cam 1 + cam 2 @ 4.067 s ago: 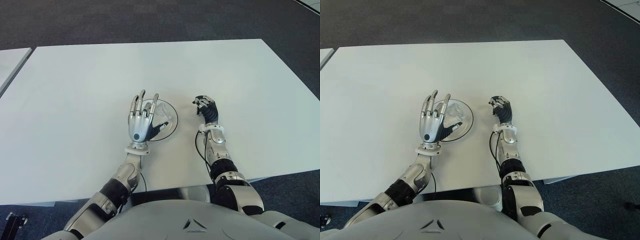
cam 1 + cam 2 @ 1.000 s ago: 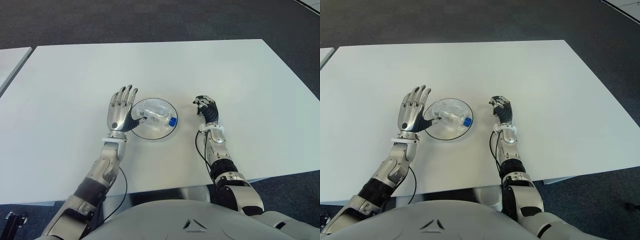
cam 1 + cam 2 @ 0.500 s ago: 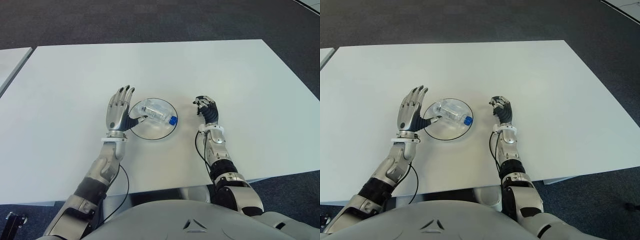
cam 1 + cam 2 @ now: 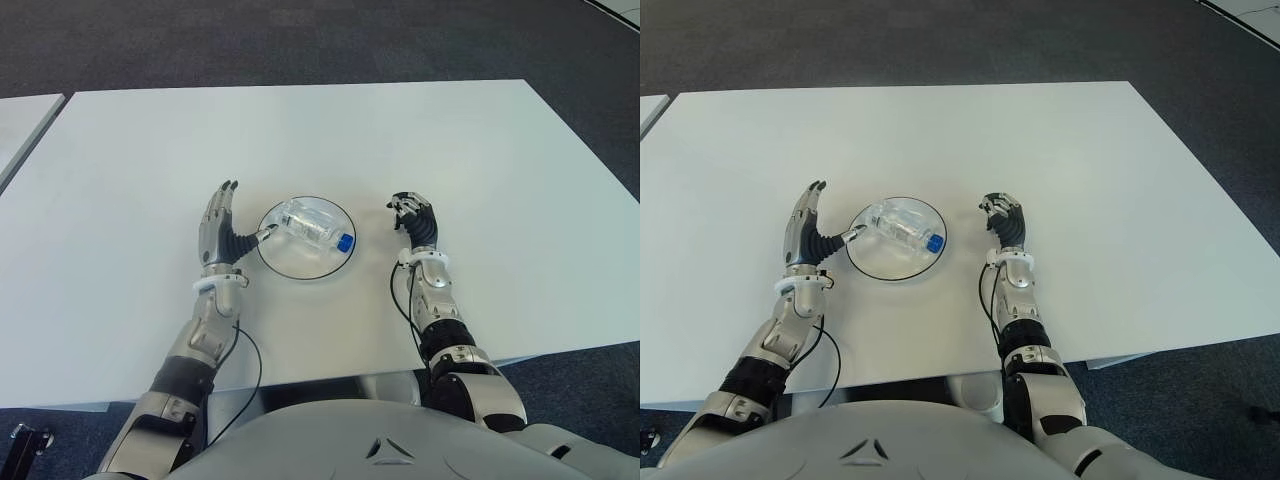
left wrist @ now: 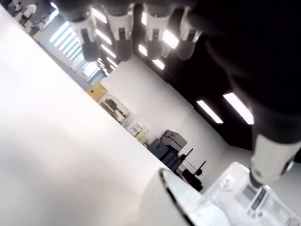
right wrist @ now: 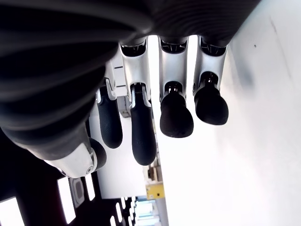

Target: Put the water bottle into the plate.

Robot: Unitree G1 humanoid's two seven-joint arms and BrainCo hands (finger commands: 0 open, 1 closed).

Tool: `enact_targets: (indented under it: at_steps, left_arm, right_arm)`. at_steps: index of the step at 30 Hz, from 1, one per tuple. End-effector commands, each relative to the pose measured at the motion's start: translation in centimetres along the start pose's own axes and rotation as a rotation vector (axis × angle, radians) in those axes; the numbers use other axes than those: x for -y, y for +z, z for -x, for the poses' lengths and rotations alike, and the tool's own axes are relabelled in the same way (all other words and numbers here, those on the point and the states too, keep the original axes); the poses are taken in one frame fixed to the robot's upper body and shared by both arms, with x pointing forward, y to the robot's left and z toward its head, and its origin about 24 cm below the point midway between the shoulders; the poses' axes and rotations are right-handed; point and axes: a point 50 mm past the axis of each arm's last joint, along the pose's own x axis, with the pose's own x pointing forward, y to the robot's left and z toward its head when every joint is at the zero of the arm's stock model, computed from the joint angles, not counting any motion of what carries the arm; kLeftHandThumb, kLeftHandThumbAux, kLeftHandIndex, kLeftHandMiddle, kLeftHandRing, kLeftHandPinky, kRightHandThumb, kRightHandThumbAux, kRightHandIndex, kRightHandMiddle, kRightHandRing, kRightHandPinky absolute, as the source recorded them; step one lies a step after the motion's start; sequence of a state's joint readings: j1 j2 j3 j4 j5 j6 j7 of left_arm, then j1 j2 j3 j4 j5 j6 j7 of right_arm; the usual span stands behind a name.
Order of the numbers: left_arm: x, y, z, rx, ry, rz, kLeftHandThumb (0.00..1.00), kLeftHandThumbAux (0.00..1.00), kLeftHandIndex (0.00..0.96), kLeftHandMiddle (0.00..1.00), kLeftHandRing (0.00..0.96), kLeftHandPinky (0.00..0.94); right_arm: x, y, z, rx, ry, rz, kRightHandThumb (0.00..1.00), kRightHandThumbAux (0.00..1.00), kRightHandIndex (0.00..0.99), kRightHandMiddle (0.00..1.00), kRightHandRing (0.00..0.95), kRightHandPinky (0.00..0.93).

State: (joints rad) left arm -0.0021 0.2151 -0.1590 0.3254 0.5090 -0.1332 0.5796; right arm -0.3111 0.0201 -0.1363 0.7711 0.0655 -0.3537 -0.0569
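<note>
The clear water bottle [image 4: 313,227] with the blue cap now lies on its side inside the round plate [image 4: 292,269] on the white table [image 4: 520,190], and the left hand [image 4: 218,234], which covered bottle and plate four seconds ago, has drawn back to just left of the rim, fingers straight and spread, thumb tip near the bottle's base, holding nothing. The right hand [image 4: 415,221] shows to the right of the plate with fingers curled and empty, unchanged throughout. Judgement: placement looks complete; only the left arm's retreat remains.
</note>
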Motion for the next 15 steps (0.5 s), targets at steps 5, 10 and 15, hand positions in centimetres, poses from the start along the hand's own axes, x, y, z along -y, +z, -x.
enact_targets:
  at_steps: [5,10,15]
  left_arm:
    - [-0.3,-1.5,0.8,-0.117,0.054,0.107,0.042,0.722,0.000,0.000,0.000,0.000]
    - [-0.5,-2.0,1.1,-0.192,0.111,0.188,0.030,0.761,0.000,0.000,0.000,0.000]
    - [-0.6,-2.7,1.5,-0.270,0.157,0.261,0.005,0.850,0.000,0.000,0.000,0.000]
  right_arm:
    - [0.7,-3.4,1.8,-0.165,-0.021,0.000,0.845,0.678,0.429,0.556,0.774,0.758]
    - [0.7,-3.4,1.8,-0.170,-0.022,0.001,0.845,0.678,0.428,0.558,0.775,0.759]
    - [0.7,-3.4,1.7,-0.170,-0.022,0.000,0.845,0.678,0.428,0.559,0.776,0.759]
